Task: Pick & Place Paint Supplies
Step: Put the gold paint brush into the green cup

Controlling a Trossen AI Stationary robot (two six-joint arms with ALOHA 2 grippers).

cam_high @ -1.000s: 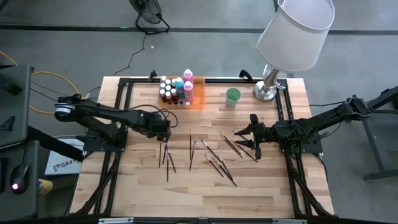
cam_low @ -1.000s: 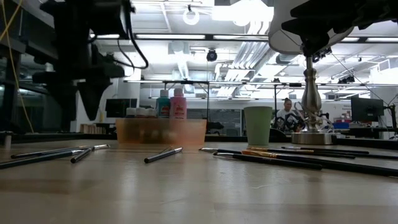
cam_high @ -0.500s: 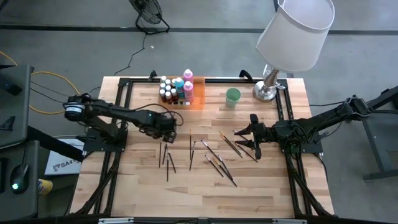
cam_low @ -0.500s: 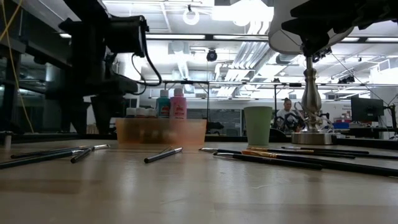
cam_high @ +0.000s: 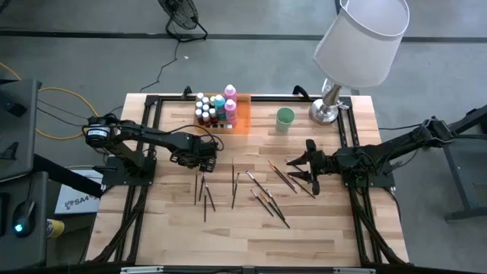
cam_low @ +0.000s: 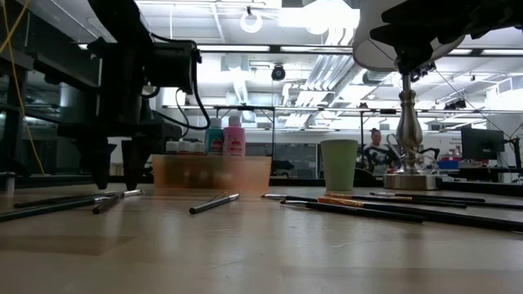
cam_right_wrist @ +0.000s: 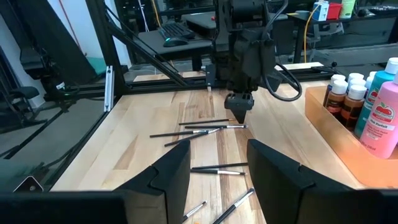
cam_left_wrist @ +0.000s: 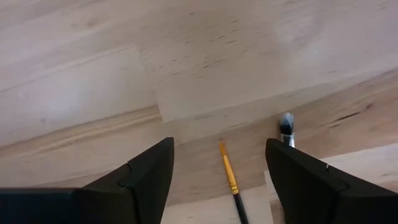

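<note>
1. The left tool (cam_high: 199, 161) has swung in and dropped, fingers spread, over the left paintbrushes (cam_high: 204, 190) at the counter's (cam_high: 175, 236) nine o'clock; none gripped.
2. A pick looks imminent. The right tool (cam_high: 310, 169) waits at three o'clock, partly spread, empty.

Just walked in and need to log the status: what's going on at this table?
The robot is sorting paint supplies. The left hand hangs open, pointing down just above the leftmost paintbrushes, with one brush lying between its fingers; nothing is gripped yet. The right hand waits over the right side of the table, partly open and holding nothing. About a dozen brushes lie loose on the wood. The paint bottles stand in the orange tray at the back, beside a green cup and a lamp.
</note>
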